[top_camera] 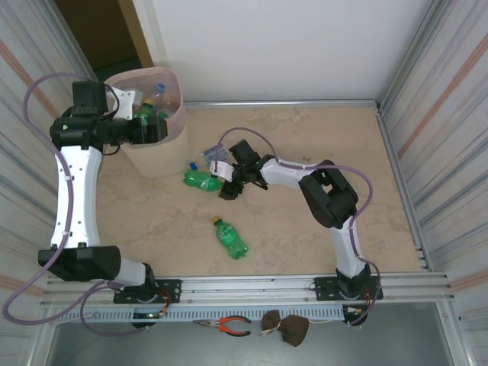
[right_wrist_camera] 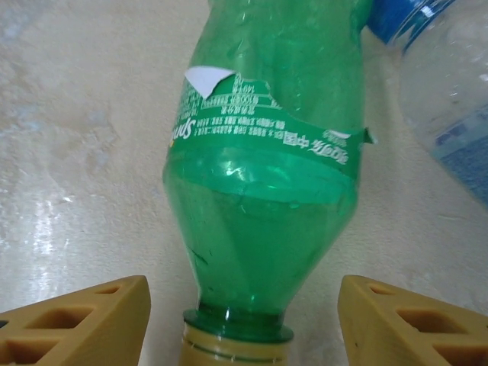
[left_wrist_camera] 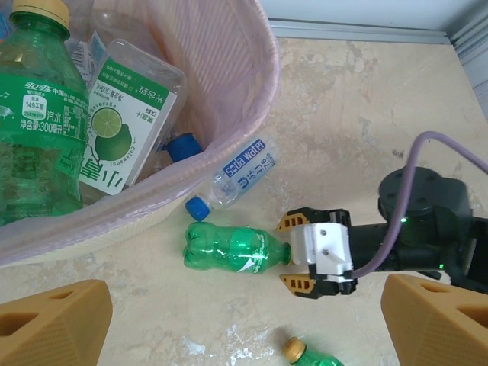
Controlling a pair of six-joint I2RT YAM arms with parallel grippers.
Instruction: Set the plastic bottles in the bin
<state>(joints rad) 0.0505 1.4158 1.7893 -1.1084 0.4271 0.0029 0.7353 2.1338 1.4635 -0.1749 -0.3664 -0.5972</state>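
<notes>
My right fingers (right_wrist_camera: 76, 320) straddle the neck of a green bottle (right_wrist_camera: 259, 191) on the counter (right_wrist_camera: 61, 114), apart and not yet clamped. A water bottle (left_wrist_camera: 242, 174) lies just beyond them, a second green bottle (top_camera: 230, 238) well apart. Several bottles (left_wrist_camera: 38, 130) already sit in the bin (top_camera: 164, 156) under my spread left fingers (left_wrist_camera: 53, 324).

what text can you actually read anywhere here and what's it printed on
"Soda Water": blue label of the clear bottle lying beside the bin.
"300", amid Chinese print: label of the green bottle in the bin.
"Spri", upside down: torn label of the green bottle on the table.
Lime-picture bottle: Chinese characters, fine print too small to read.
</notes>
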